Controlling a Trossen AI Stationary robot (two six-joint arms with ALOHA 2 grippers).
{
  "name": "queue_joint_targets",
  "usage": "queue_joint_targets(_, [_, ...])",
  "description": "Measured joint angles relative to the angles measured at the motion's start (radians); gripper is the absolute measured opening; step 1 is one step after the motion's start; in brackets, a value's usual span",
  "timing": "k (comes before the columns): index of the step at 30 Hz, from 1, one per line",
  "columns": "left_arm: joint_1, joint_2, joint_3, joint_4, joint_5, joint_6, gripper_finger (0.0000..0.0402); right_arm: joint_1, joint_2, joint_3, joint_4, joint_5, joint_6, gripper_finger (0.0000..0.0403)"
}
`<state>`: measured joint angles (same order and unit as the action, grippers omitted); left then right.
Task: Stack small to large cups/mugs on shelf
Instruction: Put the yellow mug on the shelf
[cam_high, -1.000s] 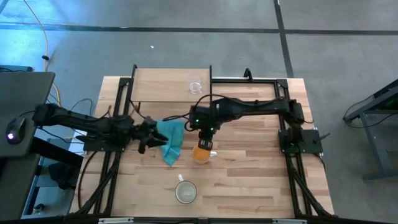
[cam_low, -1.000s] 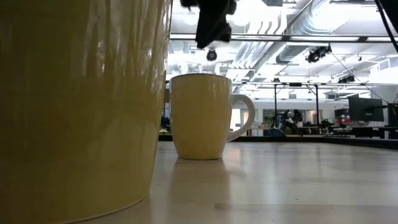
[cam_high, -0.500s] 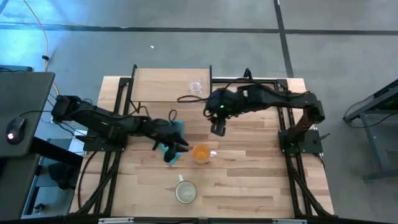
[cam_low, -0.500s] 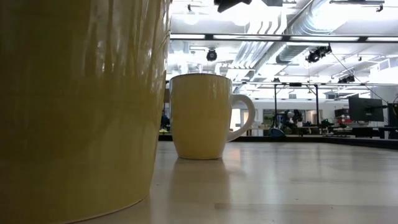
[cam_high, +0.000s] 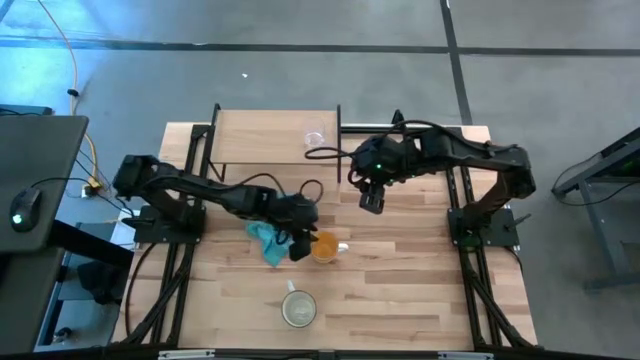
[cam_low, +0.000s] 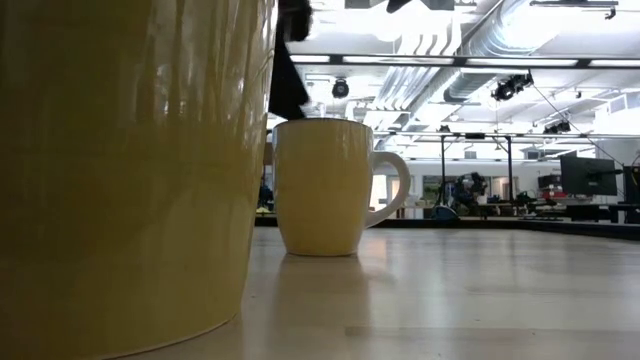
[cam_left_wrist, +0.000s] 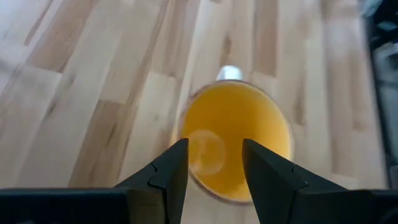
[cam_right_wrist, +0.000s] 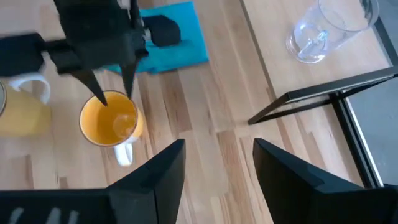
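The orange mug (cam_high: 323, 246) stands upright on the plank tabletop, handle toward the right edge. My left gripper (cam_left_wrist: 214, 171) is open, pointing down over the mug's left rim (cam_right_wrist: 99, 102); I see no touch. The left gripper (cam_low: 288, 75) shows as a dark shape above the mug (cam_low: 325, 185). My right gripper (cam_high: 372, 203) hangs open in the air, right of the shelf (cam_high: 265, 135). A clear glass cup (cam_high: 316, 139) stands on the shelf's right part. The cream mug (cam_high: 298, 309) stands near the front edge.
A teal cloth (cam_high: 265, 240) lies crumpled on the tabletop just left of the orange mug, under my left arm. Black frame bars (cam_right_wrist: 311, 99) edge the shelf. The cream mug (cam_low: 130, 170) fills the low view's left side.
My right gripper has left the orange mug, rising and going toward the far right; the mug stays upright where it was. My left gripper has moved right, across the teal cloth, and now stands over the orange mug's rim.
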<state>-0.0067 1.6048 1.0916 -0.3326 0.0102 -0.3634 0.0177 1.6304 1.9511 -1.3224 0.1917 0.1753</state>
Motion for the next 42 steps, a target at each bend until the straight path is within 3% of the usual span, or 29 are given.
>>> queue_joint_targets(12, [0.001, 0.107, 0.107, -0.102, -0.034, 0.023, 0.0138, 0.003, -0.005, 0.000, -0.056, -0.013, 0.000, 0.0181])
queue_joint_targets(25, [0.001, 0.130, 0.105, -0.116, -0.095, 0.020, 0.0138, 0.003, -0.005, 0.000, -0.058, -0.045, -0.019, 0.0181])
queue_joint_targets(42, [0.001, 0.153, 0.105, -0.130, -0.085, 0.019, 0.0123, 0.003, -0.004, 0.000, -0.057, -0.045, -0.019, 0.0181])
